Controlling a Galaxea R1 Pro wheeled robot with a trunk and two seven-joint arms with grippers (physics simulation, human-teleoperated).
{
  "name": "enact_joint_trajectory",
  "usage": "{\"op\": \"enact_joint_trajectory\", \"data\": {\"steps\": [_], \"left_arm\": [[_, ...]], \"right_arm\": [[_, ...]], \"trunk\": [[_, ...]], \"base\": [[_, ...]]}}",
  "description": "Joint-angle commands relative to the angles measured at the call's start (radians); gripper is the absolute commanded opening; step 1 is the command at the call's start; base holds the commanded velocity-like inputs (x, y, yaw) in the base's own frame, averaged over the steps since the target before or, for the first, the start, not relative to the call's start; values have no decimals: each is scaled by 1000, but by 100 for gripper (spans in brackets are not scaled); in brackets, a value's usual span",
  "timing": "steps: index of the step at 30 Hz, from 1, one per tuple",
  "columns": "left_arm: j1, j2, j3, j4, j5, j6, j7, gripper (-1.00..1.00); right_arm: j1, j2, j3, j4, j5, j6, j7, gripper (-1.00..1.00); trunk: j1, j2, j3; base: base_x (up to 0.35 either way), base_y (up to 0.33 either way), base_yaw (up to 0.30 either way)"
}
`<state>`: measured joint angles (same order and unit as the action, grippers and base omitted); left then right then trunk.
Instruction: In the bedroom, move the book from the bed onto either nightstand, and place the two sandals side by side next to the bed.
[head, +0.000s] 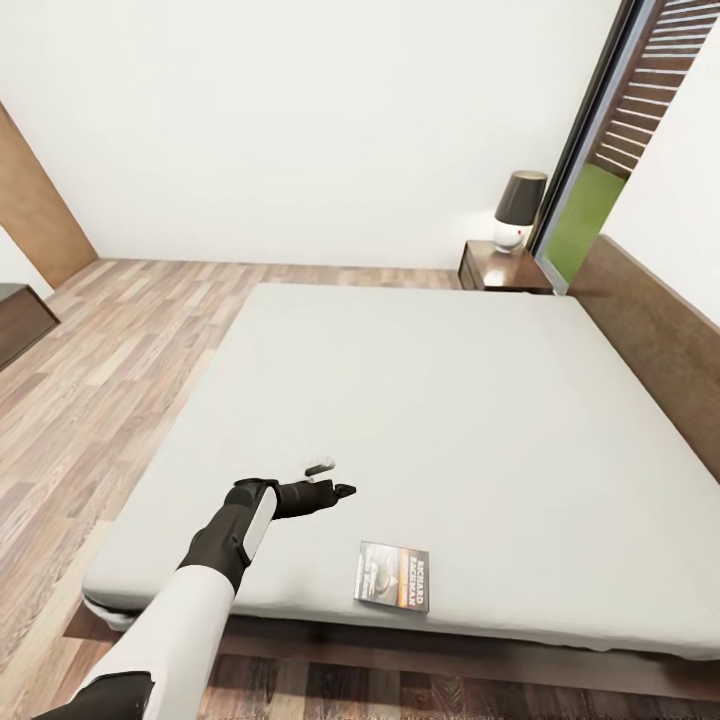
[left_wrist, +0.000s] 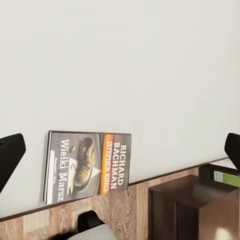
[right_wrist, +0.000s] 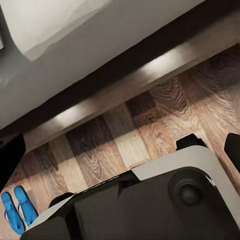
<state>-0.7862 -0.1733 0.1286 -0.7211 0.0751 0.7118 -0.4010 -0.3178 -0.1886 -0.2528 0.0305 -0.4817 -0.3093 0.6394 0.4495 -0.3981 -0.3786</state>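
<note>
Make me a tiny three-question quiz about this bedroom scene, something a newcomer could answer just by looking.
1. True or false: the book lies on the bed near its front edge.
2. What stands on the nightstand? A) a lamp B) a vase C) a clock
3. Fill in: the two sandals on the wood floor are coloured ____.

Key: 1 true; 2 A; 3 blue.

Bonus note: the left end effector hangs open above the mattress, beside the book, touching nothing.
</note>
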Motion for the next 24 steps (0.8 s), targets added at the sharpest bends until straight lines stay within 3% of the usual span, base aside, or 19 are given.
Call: {"op": "enact_joint_trajectory", "data": {"steps": [1,11,24], "left_arm": [[-1,-1,5,-1,8,9,1,100],[-1,-1,5,0,8,9,0,100],[-1,-1,5,0,8,9,-1,100]], "right_arm": [[-1,-1,-8,3,3,-3,6,100],[-1,-2,-8,3,3,-1,8,100],[-1,-2,-8,3,3,-1,8,100]], "trunk": [[0,-2,-3],[0,-2,-17],[0,-2,-27]], "base": [[0,0,0],[0,0,-11],[0,0,-102]]}}
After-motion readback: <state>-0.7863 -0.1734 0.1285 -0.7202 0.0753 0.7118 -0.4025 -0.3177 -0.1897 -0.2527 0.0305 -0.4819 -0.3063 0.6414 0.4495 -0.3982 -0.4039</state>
